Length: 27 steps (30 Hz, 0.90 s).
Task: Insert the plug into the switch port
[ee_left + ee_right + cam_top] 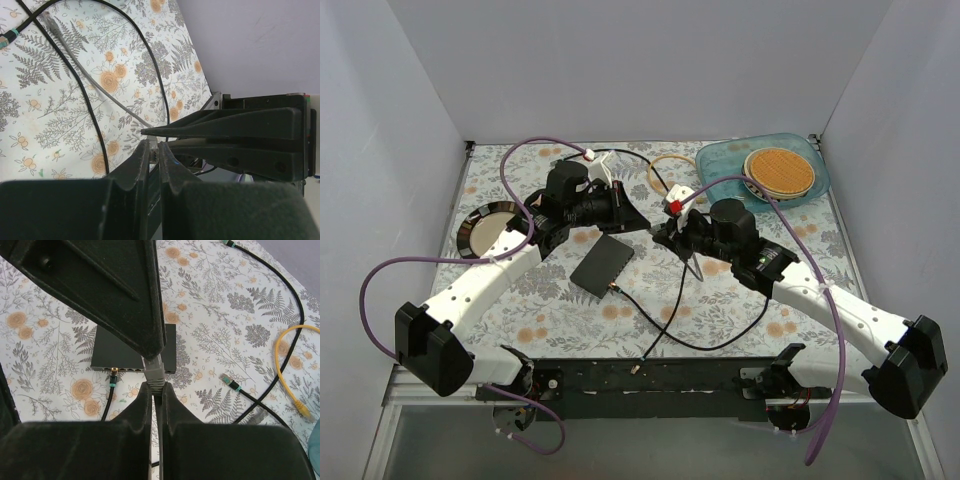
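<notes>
My right tool (155, 385) pinches the grey plug (154, 370) by its boot at the middle of the right wrist frame. The plug is held off the surface (570, 330) and apart from the switch (109, 352).

The switch lies flat near the centre of the top frame, lower left of that tool. Its row of ports (131, 369) faces the wrist camera. The port at the left end of the row holds a black cable (111, 392); the ports beside it look free.

My left tool (154, 146) hovers well above the switch's top corner in the top frame, fingers pressed close together. Whether anything is caught between them I cannot tell.

By my reading the pick-up is done and the task stands short of halfway. Lining the plug up with a free port, bringing it to the row and pushing it home are all left to do.
</notes>
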Each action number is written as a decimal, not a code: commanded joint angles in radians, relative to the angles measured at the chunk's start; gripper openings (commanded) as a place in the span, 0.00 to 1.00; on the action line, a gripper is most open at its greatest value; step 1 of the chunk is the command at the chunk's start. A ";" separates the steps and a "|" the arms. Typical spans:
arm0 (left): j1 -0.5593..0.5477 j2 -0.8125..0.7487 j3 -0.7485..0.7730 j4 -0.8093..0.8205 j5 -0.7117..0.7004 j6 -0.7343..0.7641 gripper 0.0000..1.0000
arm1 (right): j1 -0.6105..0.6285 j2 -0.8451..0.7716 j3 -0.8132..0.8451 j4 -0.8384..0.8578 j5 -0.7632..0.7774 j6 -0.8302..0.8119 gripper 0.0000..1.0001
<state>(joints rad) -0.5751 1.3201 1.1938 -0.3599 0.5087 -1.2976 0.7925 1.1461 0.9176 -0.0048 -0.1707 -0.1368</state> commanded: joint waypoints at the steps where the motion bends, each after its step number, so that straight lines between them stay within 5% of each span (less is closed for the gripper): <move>1: -0.003 -0.027 0.030 0.001 0.031 0.003 0.00 | 0.001 0.001 0.000 0.058 -0.001 -0.003 0.01; 4: -0.003 -0.028 0.027 0.001 0.022 0.004 0.03 | 0.001 -0.002 -0.002 0.052 0.003 -0.003 0.01; 5: -0.003 -0.032 0.026 -0.001 0.011 0.007 0.18 | 0.001 -0.003 -0.003 0.049 0.004 -0.004 0.01; 8: -0.002 -0.042 0.017 -0.004 -0.054 0.011 0.98 | 0.001 -0.016 -0.014 0.043 0.013 -0.004 0.01; 18: 0.066 -0.087 -0.102 0.048 -0.330 0.008 0.98 | 0.001 -0.052 -0.054 0.006 0.030 -0.001 0.01; 27: 0.167 0.040 -0.155 0.104 -0.357 0.001 0.98 | 0.001 0.009 -0.091 0.011 -0.001 0.043 0.01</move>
<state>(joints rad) -0.4438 1.3174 1.0603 -0.2874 0.2073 -1.2987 0.7925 1.1213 0.8383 -0.0082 -0.1593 -0.1234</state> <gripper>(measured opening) 0.981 0.058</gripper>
